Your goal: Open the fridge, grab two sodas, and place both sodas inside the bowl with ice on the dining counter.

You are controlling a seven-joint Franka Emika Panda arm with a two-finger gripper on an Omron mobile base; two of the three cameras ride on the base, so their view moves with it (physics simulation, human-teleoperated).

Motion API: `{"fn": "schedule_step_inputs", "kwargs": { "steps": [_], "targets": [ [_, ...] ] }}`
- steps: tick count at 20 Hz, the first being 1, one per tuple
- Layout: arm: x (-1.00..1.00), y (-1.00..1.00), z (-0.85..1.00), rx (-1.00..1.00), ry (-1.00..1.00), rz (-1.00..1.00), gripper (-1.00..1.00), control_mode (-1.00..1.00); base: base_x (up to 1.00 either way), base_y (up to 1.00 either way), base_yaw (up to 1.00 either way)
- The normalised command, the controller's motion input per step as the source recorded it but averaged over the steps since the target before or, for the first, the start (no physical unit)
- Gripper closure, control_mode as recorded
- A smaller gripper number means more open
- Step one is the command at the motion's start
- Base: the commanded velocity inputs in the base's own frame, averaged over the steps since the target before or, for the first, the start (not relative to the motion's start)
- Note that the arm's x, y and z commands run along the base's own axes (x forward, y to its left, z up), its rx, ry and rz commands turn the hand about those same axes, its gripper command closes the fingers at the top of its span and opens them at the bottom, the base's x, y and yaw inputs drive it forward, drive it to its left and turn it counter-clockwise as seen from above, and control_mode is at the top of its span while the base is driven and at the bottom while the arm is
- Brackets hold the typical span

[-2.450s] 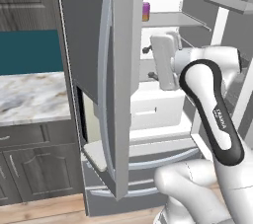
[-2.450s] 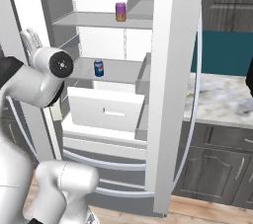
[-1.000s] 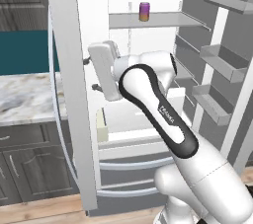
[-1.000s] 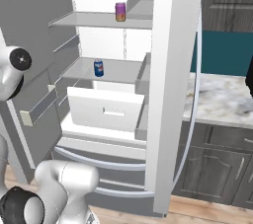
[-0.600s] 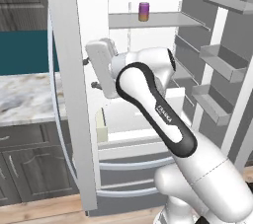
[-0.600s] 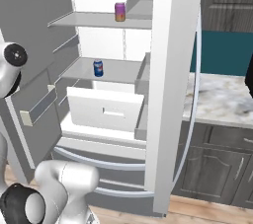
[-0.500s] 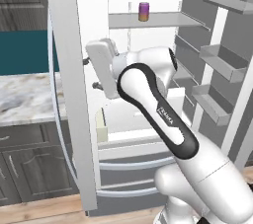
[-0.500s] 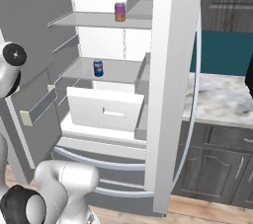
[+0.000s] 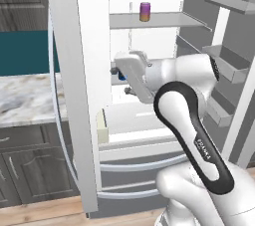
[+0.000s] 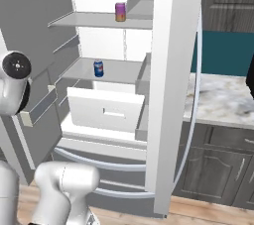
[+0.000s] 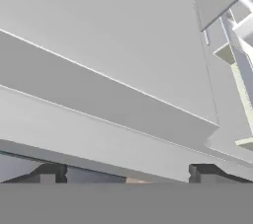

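A: Two sodas stand in the fridge [image 10: 171, 70], whose doors are both swung open. The purple can [image 10: 120, 12] with the orange lower band stands on the top shelf [image 10: 99, 20], towards its back. The blue can [image 10: 98, 68] is one shelf down, above the white drawer [image 10: 105, 110].

B: Can you see the blue one from the left base camera too?

A: Barely. There the robot's hand covers most of it, and only a sliver of blue [image 9: 121, 76] shows just beside the hand. The purple can [image 9: 144, 11] is plain to see on the shelf above.

B: And the gripper?

A: In the hand camera the gripper [image 11: 127, 173] has its two dark tips well apart, near the two sides of the picture. It is spread wide with nothing between the tips. Ahead of it lie pale grey and white slanted panels of the fridge; I cannot say which part they belong to.

B: Any writing on the cans?

A: There is a mark on the blue can, but it is too small to read. The only lettering I can make out is a small white word on the arm's dark casing [image 9: 206, 152] in the left base view, and it is blurred. It may read FRANKA.

B: What else is nearby?

A: A marbled surface [image 10: 218, 101] on dark grey cabinets [image 10: 218, 164] stands beside the fridge, with a teal wall behind.
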Motion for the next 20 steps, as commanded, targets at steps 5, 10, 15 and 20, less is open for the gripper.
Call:
{"fn": "schedule_step_inputs", "kwargs": {
  "steps": [5, 10, 15, 20],
  "targets": [
    [-0.34, -1.0, 0.0, -0.27, -0.17, -0.01, -1.0, -1.0, 0.0, 0.0, 0.0],
    [-0.38, -0.92, -0.13, -0.31, -0.1, -0.07, -1.0, -1.0, 0.0, 0.0, 0.0],
    [-0.01, -0.68, -0.6, -0.34, 0.05, -0.01, -1.0, -1.0, 0.0, 0.0, 0.0],
    [-0.17, -0.45, -0.63, -0.35, 0.01, -0.03, -1.0, -1.0, 0.0, 0.0, 0.0]
  ]
}}
